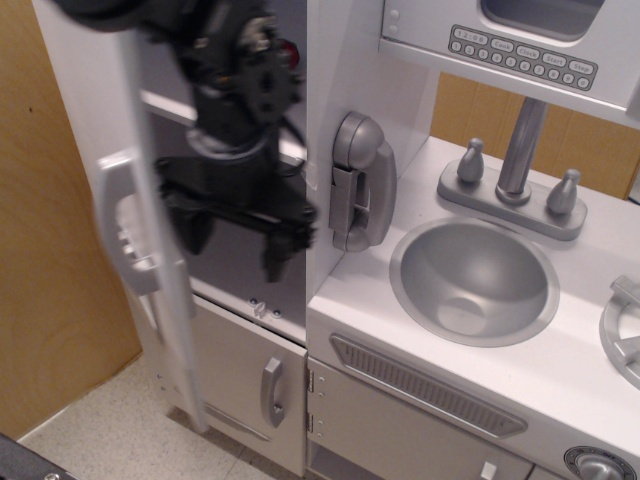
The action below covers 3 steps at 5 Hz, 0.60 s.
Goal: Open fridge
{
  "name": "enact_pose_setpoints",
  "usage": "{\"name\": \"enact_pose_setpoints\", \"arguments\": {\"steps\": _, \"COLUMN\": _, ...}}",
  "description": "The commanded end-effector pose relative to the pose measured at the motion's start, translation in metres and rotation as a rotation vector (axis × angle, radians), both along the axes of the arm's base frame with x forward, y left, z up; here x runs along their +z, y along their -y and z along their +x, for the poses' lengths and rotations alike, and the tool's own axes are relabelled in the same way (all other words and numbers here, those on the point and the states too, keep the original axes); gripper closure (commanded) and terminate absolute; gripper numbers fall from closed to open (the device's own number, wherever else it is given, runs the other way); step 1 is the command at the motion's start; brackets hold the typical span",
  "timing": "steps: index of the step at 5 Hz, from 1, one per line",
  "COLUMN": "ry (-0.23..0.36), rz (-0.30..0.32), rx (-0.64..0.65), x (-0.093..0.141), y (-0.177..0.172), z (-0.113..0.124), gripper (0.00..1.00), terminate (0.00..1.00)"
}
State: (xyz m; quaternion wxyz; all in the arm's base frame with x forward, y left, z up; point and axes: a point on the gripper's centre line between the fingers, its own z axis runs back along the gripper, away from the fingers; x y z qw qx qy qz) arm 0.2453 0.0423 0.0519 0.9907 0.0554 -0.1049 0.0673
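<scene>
The fridge (320, 120) stands at the left end of a white toy kitchen, its cabinet wall meeting the left edge of the worktop (560, 370). Its one large door (150, 220) is swung wide, seen nearly edge-on and blurred, with one pale vertical handle (115, 225) on its outer face. Inside, one white shelf (170, 105) crosses a dark grey interior. A small red item (289, 48) shows near the top of the opening, too blurred to identify.

One black gripper (233, 235) hangs inside the open fridge, just right of the door's edge, pointing down. Its two fingers (194, 228) are spread apart with nothing between them. Motion blur hides whether it touches the door.

One grey toy telephone (357, 180) hangs on the fridge's right outer wall, above the worktop's left edge. One round silver sink (475, 282) is set in the worktop toward its left half. Behind it, along the back edge, stands one faucet (520, 150) with two knobs (470, 160), one on each side. One microwave (520, 45) with a strip of grey buttons sits above. Below the fridge is one smaller door with a short grey handle (270, 390).
</scene>
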Motion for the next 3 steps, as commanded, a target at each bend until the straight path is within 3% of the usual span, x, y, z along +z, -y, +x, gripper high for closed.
{"name": "enact_pose_setpoints", "arguments": {"steps": 1, "ry": 0.039, "rz": 0.046, "rx": -0.030, "x": 0.017, "y": -0.062, "z": -0.031, "gripper": 0.00, "terminate": 0.00}}
{"name": "enact_pose_setpoints", "arguments": {"steps": 2, "ry": 0.075, "rz": 0.078, "rx": -0.046, "x": 0.017, "y": -0.096, "z": -0.039, "gripper": 0.00, "terminate": 0.00}}
{"name": "enact_pose_setpoints", "arguments": {"steps": 3, "ry": 0.088, "rz": 0.090, "rx": -0.021, "x": 0.009, "y": -0.126, "z": -0.033, "gripper": 0.00, "terminate": 0.00}}
